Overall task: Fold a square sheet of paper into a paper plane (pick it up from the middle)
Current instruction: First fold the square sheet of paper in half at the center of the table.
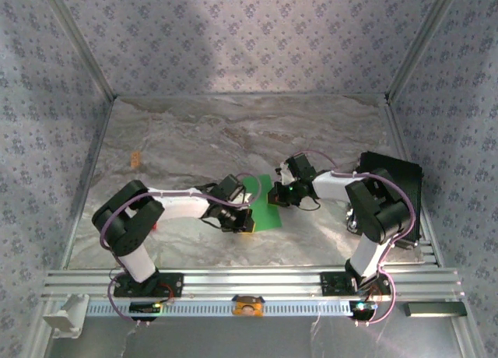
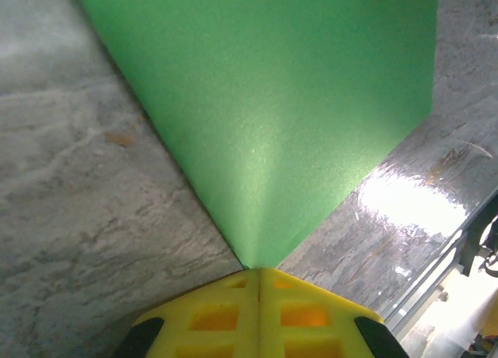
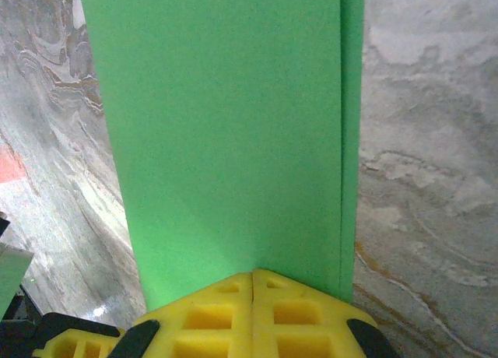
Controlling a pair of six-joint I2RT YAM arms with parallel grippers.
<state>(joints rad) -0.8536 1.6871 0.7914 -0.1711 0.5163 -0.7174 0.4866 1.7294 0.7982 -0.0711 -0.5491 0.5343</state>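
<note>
Left wrist: my left gripper [image 2: 259, 272] pinches a corner of the limp, easily creased paper [image 2: 272, 101], the right gripper [image 3: 253, 274] pinches its edge, so I'd hold lightly.

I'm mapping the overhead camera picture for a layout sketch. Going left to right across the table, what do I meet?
Small orange scrap → left gripper → green paper → right gripper → black box.
</note>
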